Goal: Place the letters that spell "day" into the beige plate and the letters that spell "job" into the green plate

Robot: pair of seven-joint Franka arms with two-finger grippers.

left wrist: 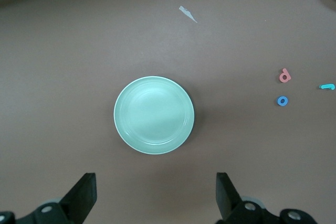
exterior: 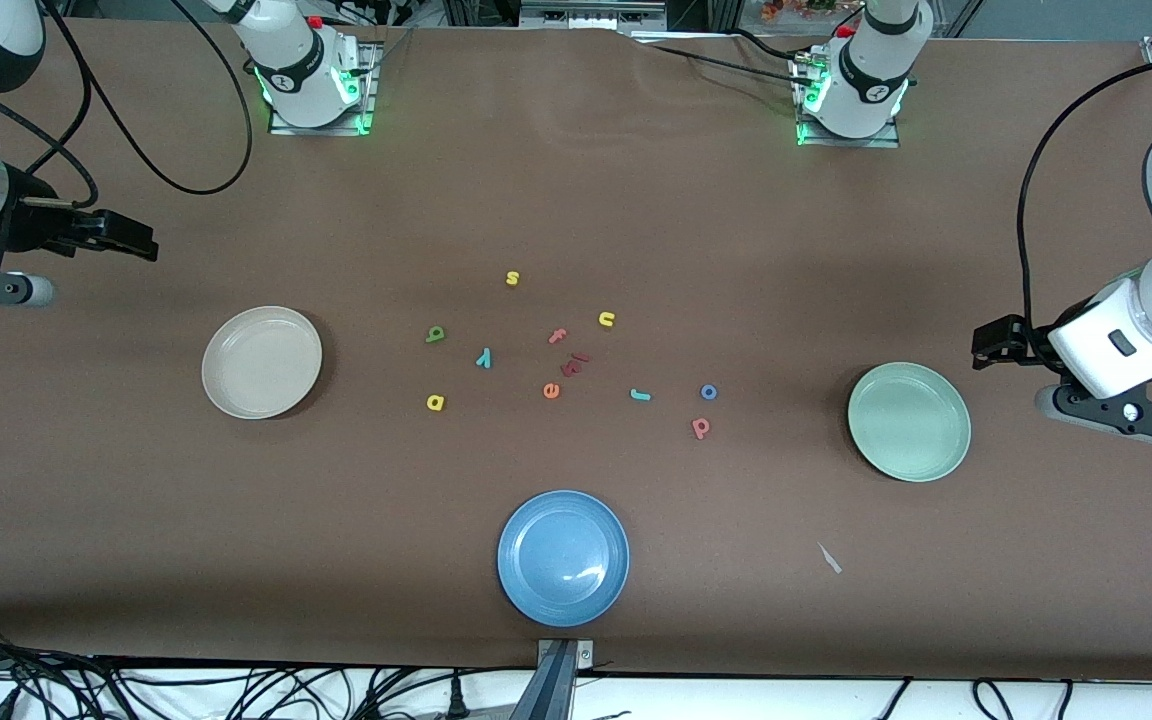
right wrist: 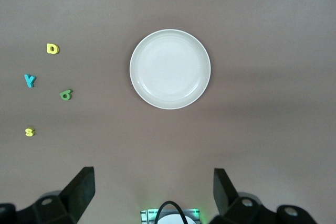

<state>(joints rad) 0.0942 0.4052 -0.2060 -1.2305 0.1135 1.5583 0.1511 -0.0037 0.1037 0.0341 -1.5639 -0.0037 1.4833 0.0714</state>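
Brown table cover (exterior: 576, 180), slightly rippled; tangled black cables (exterior: 136, 690) on white floor below front edge

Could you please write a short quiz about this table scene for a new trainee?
1. True or false: the beige plate already holds a letter.
2. Which letter lies nearest the green plate: A) yellow "s", B) blue "o", C) orange "e"?
3. Complete: both the left pincer and the right pincer are ____.

Key: 1 false; 2 B; 3 open.
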